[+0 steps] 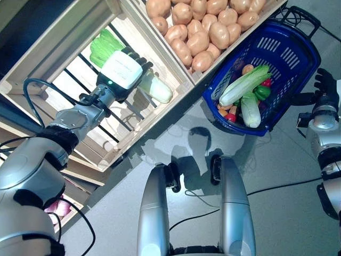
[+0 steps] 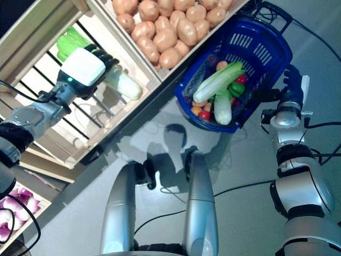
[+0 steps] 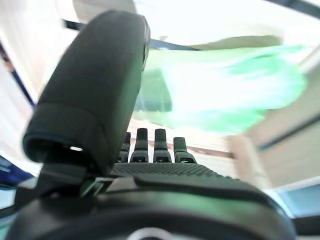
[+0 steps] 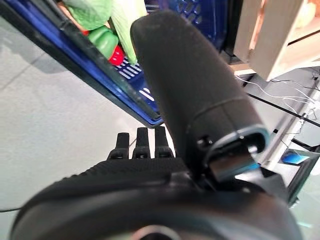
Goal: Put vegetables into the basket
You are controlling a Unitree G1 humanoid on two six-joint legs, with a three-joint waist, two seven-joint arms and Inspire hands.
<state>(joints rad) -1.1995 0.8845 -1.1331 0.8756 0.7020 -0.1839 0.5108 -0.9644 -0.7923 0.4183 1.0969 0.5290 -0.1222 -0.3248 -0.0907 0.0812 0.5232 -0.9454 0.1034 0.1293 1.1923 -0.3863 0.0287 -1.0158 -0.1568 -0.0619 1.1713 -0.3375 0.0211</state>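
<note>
Left hand (image 1: 123, 68) down inside the slatted wooden crate (image 1: 58, 50), fingers spread open over the middle of a long cabbage (image 1: 157, 88) whose leafy green end points up and away past the wrist and whose pale stalk end sticks out toward the basket (image 1: 298, 50). Off to the robot's right, well apart from that crate and past the bin of potatoes (image 1: 205, 26), already holding cabbages, peppers and other vegetables. Right hand (image 2: 292, 85) just beside the basket's far side, open and empty.
</note>
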